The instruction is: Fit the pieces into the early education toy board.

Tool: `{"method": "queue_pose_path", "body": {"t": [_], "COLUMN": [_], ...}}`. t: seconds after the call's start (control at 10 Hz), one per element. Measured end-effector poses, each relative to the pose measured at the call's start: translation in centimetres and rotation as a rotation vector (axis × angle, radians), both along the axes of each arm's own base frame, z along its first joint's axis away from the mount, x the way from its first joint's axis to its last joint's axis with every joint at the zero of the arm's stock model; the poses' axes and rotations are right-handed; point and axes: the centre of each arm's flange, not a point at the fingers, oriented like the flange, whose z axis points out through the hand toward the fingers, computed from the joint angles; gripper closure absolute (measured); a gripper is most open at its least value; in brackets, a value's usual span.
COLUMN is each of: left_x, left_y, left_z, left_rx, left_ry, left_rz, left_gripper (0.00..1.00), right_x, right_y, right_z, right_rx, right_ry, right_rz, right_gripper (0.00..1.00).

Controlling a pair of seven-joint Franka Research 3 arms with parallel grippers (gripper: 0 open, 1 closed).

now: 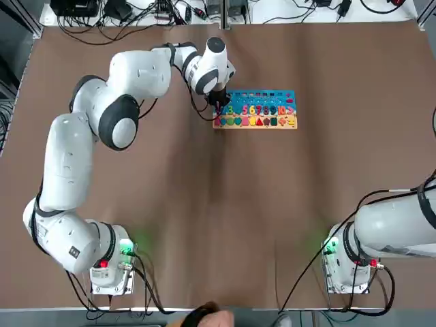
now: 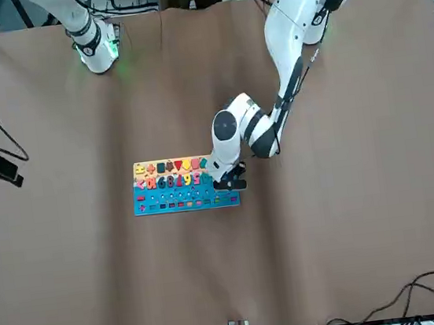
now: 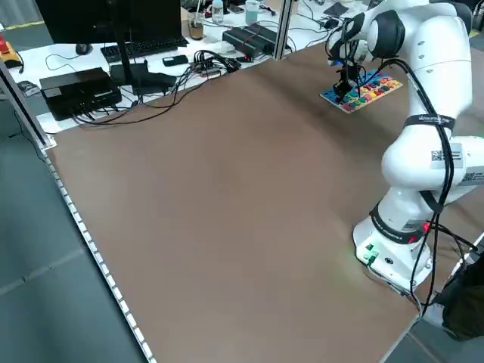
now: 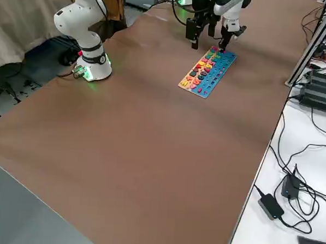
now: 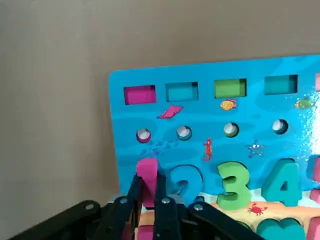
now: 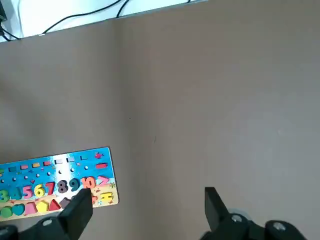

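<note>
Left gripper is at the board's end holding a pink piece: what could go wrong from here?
The left gripper pinches the pink piece upright beside the blue 2; released misaligned, it may wedge or tip instead of seating. The board lies loose on the table, so pressing down at its end could shift it.

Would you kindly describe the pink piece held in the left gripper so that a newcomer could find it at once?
Start at the flat blue and tan toy board on the brown table, then go to its end under the white left arm. There the left gripper is shut on a small flat pink piece, upright beside the blue numeral 2. It is the only piece pinched between black fingers.
</note>
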Motion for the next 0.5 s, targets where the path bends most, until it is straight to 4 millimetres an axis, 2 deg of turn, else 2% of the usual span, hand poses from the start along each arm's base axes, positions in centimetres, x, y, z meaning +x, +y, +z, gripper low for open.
{"method": "queue_pose_path", "body": {"t": [0.5], "left_x": [-0.18], "left_y": [-0.12], "left_z": [0.00], "left_rx": [0.007], "left_ry": [0.005], "left_rz": [-0.003], "left_gripper": [0.87], "right_x": [0.12], "right_y": [0.00], "right_z": [-0.27], "right_rx": [0.000], "right_ry": [0.004], "right_rz": [0.001], "right_gripper": [0.01]}}
